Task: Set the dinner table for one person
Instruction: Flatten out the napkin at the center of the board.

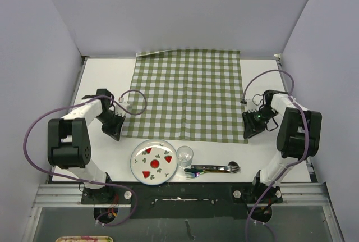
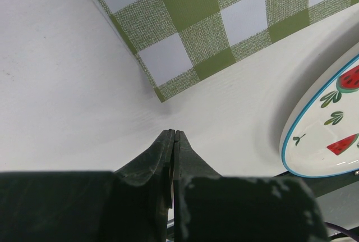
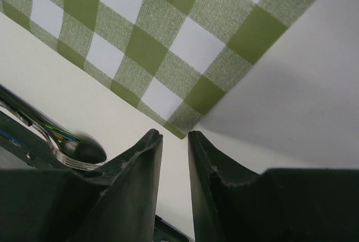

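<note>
The white dinner table (image 1: 106, 79) carries a green-and-white checked cloth (image 1: 188, 93) spread flat across its middle. My left gripper (image 1: 115, 134) sits low by the cloth's near-left corner (image 2: 161, 96); its jaws (image 2: 175, 133) are shut with nothing between them, just short of that corner. At the near-right corner (image 3: 180, 128) my right gripper (image 1: 248, 132) is open, and the tip of the cloth's corner shows in the narrow gap (image 3: 175, 136). A watermelon-patterned plate (image 1: 154, 162), a clear glass (image 1: 185, 155) and shiny cutlery (image 1: 213, 169) lie in a row at the table's near edge.
Grey walls close in the table on three sides. A metal rail (image 1: 179, 188) with both arm bases runs along the near edge. The plate's blue rim (image 2: 314, 141) is close on the left gripper's right. A spoon bowl (image 3: 84, 151) lies left of the right gripper's fingers.
</note>
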Controlling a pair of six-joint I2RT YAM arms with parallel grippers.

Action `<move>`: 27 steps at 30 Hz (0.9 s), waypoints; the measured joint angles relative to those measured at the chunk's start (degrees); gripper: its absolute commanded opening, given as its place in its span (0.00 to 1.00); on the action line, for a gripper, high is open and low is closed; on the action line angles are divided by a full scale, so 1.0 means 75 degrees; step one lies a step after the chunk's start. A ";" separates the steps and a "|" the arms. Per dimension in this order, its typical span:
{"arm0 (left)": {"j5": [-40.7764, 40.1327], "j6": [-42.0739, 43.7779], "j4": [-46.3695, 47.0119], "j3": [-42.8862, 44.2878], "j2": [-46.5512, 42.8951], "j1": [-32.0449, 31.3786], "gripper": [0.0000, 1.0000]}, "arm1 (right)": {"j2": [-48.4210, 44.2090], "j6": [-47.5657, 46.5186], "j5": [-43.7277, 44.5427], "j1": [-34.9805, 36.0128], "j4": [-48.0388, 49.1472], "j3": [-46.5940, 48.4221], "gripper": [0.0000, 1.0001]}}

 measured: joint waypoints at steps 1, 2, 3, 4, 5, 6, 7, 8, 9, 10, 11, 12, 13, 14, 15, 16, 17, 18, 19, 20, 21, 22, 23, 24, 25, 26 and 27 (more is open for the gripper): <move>0.0000 0.0000 -0.0003 0.0000 0.0000 0.0000 0.00 | 0.0041 0.0023 0.0035 0.0073 0.0029 0.0000 0.27; -0.0003 0.0000 -0.0003 0.0000 0.0000 0.0000 0.00 | 0.0067 0.0044 0.0052 0.0128 0.0050 0.0000 0.27; -0.0006 0.0000 0.0000 0.0000 0.0000 0.0000 0.00 | 0.0090 0.0079 0.0082 0.0213 0.0067 0.0000 0.28; -0.0006 0.0003 -0.0003 0.0000 0.0000 0.0000 0.00 | 0.0111 0.0099 0.0099 0.0262 0.0079 0.0000 0.28; -0.0009 0.0000 0.0000 0.0000 0.0000 0.0000 0.00 | 0.0143 0.0134 0.0119 0.0312 0.0090 0.0000 0.28; -0.0020 0.0003 -0.0003 0.0000 0.0000 0.0000 0.00 | 0.0163 0.0160 0.0152 0.0326 0.0102 0.0000 0.28; -0.0026 0.0003 0.0000 0.0000 0.0000 0.0000 0.00 | 0.0172 0.0189 0.0192 0.0338 0.0114 0.0000 0.28; -0.0026 0.0003 0.0000 0.0000 0.0000 0.0000 0.00 | 0.0172 0.0210 0.0239 0.0338 0.0128 0.0000 0.28; -0.0026 0.0003 -0.0003 0.0000 0.0000 0.0000 0.00 | 0.0172 0.0221 0.0280 0.0338 0.0137 0.0000 0.28; -0.0026 0.0006 0.0000 0.0000 0.0000 0.0000 0.00 | 0.0172 0.0236 0.0329 0.0338 0.0146 0.0000 0.28; -0.0026 0.0006 0.0003 0.0000 0.0000 0.0000 0.00 | 0.0172 0.0245 0.0376 0.0338 0.0143 0.0000 0.29; -0.0026 0.0006 0.0003 0.0000 0.0003 0.0000 0.00 | 0.0169 0.0259 0.0420 0.0338 0.0143 0.0000 0.29; -0.0026 0.0006 0.0003 0.0000 0.0003 0.0000 0.00 | 0.0169 0.0268 0.0481 0.0341 0.0146 0.0000 0.29; -0.0026 0.0003 0.0003 0.0000 0.0006 0.0000 0.00 | 0.0169 0.0274 0.0533 0.0361 0.0146 0.0000 0.29; -0.0026 0.0006 0.0003 0.0000 0.0017 0.0000 0.00 | 0.0169 0.0289 0.0618 0.0373 0.0146 0.0000 0.29; -0.0026 0.0003 0.0003 0.0000 0.0035 0.0000 0.00 | 0.0163 0.0297 0.0691 0.0388 0.0146 0.0000 0.29; -0.0026 0.0006 0.0006 0.0000 0.0055 0.0000 0.00 | 0.0163 0.0300 0.0749 0.0405 0.0146 0.0000 0.29; -0.0023 0.0003 0.0006 0.0000 0.0073 0.0000 0.00 | 0.0163 0.0306 0.0784 0.0417 0.0146 0.0000 0.29; -0.0023 0.0003 0.0006 0.0003 0.0093 0.0000 0.00 | 0.0163 0.0326 0.0807 0.0423 0.0143 0.0000 0.29; -0.0023 0.0003 0.0006 0.0003 0.0114 0.0000 0.00 | 0.0163 0.0335 0.0819 0.0423 0.0143 0.0000 0.29; -0.0026 0.0006 0.0006 0.0006 0.0134 0.0000 0.00 | 0.0163 0.0353 0.0825 0.0423 0.0143 0.0000 0.29; -0.0026 0.0006 0.0006 0.0006 0.0149 0.0000 0.00 | 0.0166 0.0364 0.0825 0.0423 0.0140 0.0000 0.29; -0.0026 0.0006 0.0006 0.0006 0.0157 0.0000 0.00 | 0.0166 0.0382 0.0825 0.0431 0.0140 0.0000 0.29; -0.0026 0.0006 0.0006 0.0006 0.0157 0.0000 0.00 | 0.0169 0.0399 0.0822 0.0463 0.0140 0.0000 0.29; -0.0026 0.0009 0.0006 0.0006 0.0157 0.0000 0.00 | 0.0172 0.0408 0.0822 0.0469 0.0140 0.0000 0.29; -0.0026 0.0009 0.0006 0.0006 0.0157 0.0000 0.00 | 0.0181 0.0414 0.0819 0.0472 0.0140 0.0000 0.29; -0.0026 0.0015 0.0006 0.0006 0.0157 0.0000 0.00 | 0.0207 0.0417 0.0813 0.0481 0.0140 0.0003 0.29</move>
